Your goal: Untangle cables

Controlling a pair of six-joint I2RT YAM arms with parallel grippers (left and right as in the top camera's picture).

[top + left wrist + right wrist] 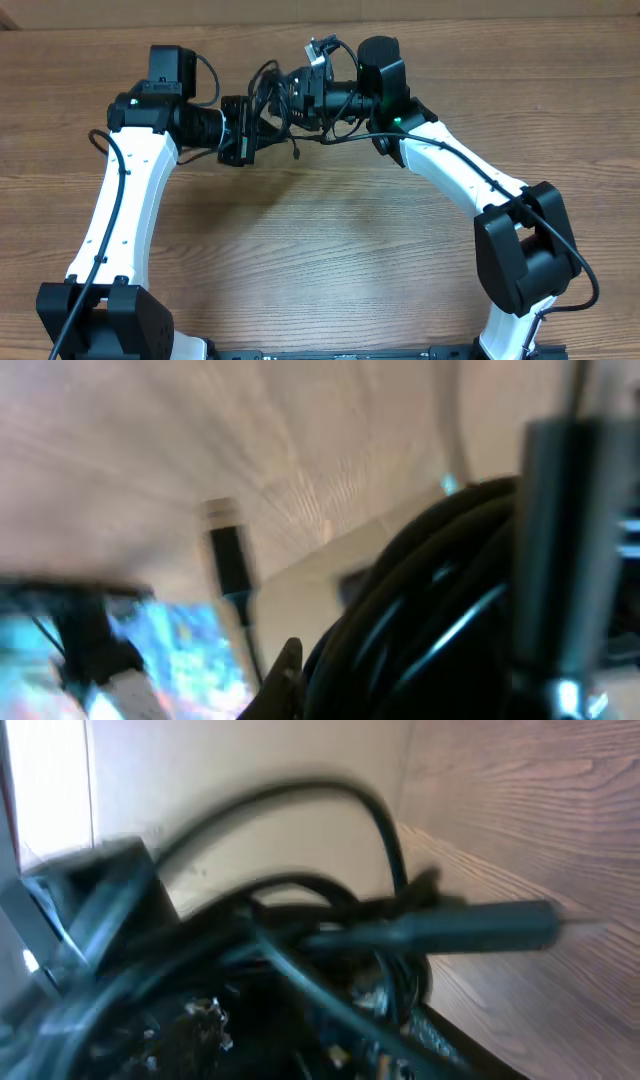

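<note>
A blurred knot of black cables [430,610] fills the lower right of the left wrist view, with a plug [230,555] upright to its left. In the overhead view the tangle sits at upper centre, between the left gripper [243,132] and the right gripper [300,95], which face each other above the wooden table [330,230]. The bundle hides both claws' fingers, so their opening and hold cannot be told.
</note>
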